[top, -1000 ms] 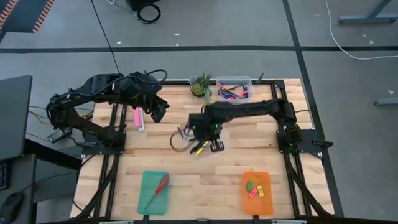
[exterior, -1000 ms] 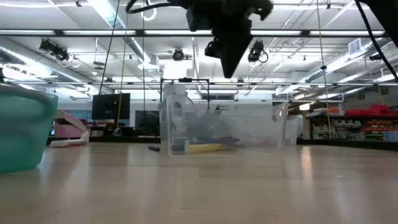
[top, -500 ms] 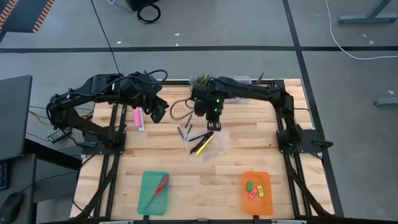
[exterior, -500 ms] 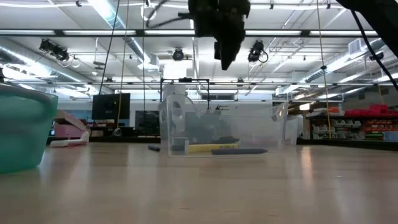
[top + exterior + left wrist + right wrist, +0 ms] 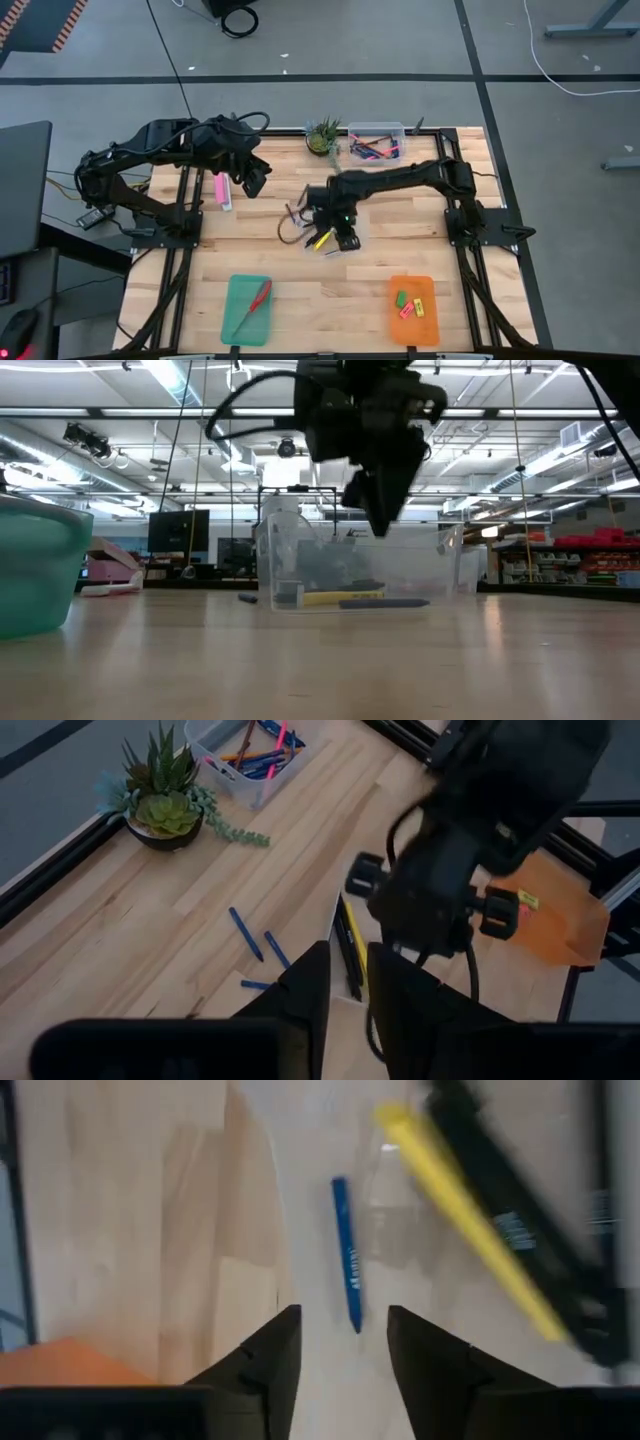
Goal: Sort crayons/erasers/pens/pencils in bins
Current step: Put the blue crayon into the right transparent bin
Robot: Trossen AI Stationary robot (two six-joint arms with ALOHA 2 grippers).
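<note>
A grey concrete floor [image 5: 330,45] surrounds the pale wooden worktop [image 5: 290,275], crossed by dark tape lines [image 5: 300,78]. A white cable [image 5: 560,75] trails over it near a grey stand's feet [image 5: 590,28], and a black coiled cable [image 5: 240,20] lies farther off. Seen level across the room, long ceiling lights [image 5: 185,388] run under white beams, with red shelving [image 5: 600,555] on one side and a dark monitor [image 5: 178,530] on the other

- Teal tray [image 5: 246,310], red-handled tool [image 5: 254,303] inside.
- Orange tray [image 5: 412,312] with green, pink and yellow erasers [image 5: 408,304].
- Blue pen [image 5: 346,1252] beside a yellow pencil [image 5: 468,1218].
- Pink box [image 5: 219,190].
- Green plant [image 5: 323,134].
- Light wooden table [image 5: 320,290].
</note>
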